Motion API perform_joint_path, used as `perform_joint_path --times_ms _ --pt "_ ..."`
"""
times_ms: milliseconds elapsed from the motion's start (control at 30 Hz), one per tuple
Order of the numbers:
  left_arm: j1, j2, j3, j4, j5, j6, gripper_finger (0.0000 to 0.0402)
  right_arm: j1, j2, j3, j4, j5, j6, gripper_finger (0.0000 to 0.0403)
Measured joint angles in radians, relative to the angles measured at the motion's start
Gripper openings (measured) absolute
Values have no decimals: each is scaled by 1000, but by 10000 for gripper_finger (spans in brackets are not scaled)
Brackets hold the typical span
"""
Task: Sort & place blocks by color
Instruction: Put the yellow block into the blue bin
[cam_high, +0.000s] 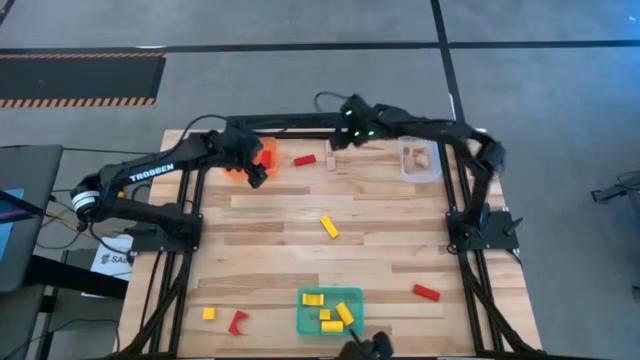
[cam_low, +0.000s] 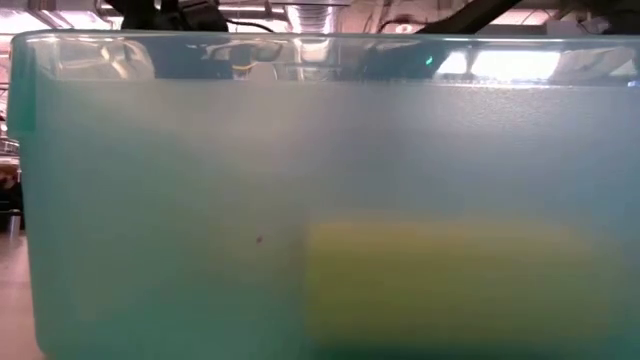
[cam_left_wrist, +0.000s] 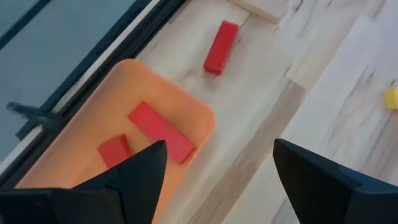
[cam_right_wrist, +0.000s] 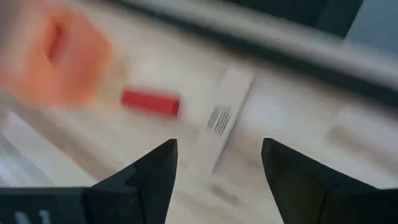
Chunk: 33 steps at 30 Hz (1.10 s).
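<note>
My left gripper (cam_left_wrist: 221, 146) hangs open over the near rim of the orange tray (cam_left_wrist: 93, 124), which holds two red blocks (cam_left_wrist: 160, 130). A third red block (cam_high: 305, 160) lies on the table just right of that tray. Beside it lies a pale wood block (cam_right_wrist: 225, 112), and my right gripper (cam_right_wrist: 219, 148) hovers open above it, at the table's far edge (cam_high: 335, 148). A yellow block (cam_high: 328, 227) lies mid-table. The teal tray (cam_high: 305, 322) at the near edge holds several yellow blocks. The clear tray (cam_high: 436, 170) at the far right holds wood blocks.
Loose blocks lie near the front: a red one (cam_high: 427, 292) at the right, a yellow one (cam_high: 208, 313) and a red one (cam_high: 237, 322) at the left. The teal tray's wall (cam_low: 200, 200) fills the low view. A black frame rail (cam_high: 290, 122) runs along the far edge.
</note>
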Motion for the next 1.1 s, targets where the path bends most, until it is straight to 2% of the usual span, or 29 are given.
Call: perform_joint_path --times_ms 100,233,300,400,500,567,667,833,1100 --pt "0 0 -23 26 0 -2 281 38 95 99 -90 -27 -32 240" --pt "11 2 -41 27 -94 5 281 78 162 223 -187 -32 -76 226" --pt "21 6 -41 27 -108 14 281 99 194 281 -216 -44 -76 221" --pt "40 5 -41 32 -107 33 281 121 249 377 -275 -114 -115 214" --pt "51 5 -41 30 -83 49 281 147 281 456 -441 -209 -204 208" --pt "51 5 -41 21 -63 53 281 186 273 466 -550 -212 -238 204" --pt "51 5 -41 13 -59 64 281 276 249 450 -668 -144 -249 201" --pt "53 5 -41 42 -47 80 281 399 244 396 -624 -128 -205 211" --pt "55 5 -41 126 63 106 281 414 245 393 -599 -86 -104 261"
